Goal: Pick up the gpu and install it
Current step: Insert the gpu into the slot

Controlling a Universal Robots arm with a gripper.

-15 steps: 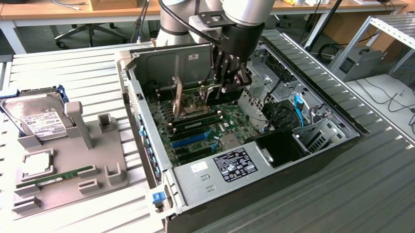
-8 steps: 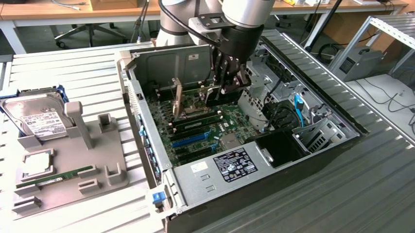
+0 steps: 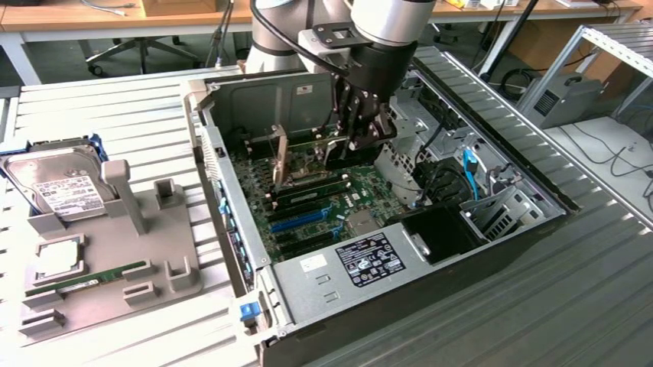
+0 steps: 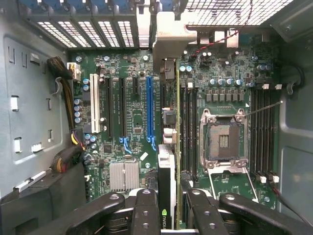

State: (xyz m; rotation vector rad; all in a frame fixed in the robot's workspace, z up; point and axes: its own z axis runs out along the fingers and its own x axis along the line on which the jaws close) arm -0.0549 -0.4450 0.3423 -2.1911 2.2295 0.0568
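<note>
**Item:** gpu (image 4: 167, 176).

**Wrist view:**
- Grip: the card stands on edge between the fingers (image 4: 145, 210), which are clamped on its two faces.
- Long axis: runs from the gripper (image 4: 168, 208) toward the vented rear wall of the computer case (image 4: 29, 122). The pale metal bracket (image 4: 168, 39) is at that far end.
- Position: over the motherboard (image 4: 132, 132), just beside the blue slot (image 4: 150, 105), between it and the CPU socket (image 4: 224, 139). Whether it is seated cannot be told.
- Marking: a small green logo on the card's edge, with the partly legible word "NVIDIA".

**Exterior view:**
- The gripper (image 3: 359, 138) is inside the open case.
- On the desk (image 3: 102, 99), at the exterior view's left, a grey tray (image 3: 102, 245) carries a hard drive (image 3: 61, 187) with a white label and a RAM stick (image 3: 87, 279).
- A black label (image 3: 369, 260) is on the case, its text illegible.
</note>
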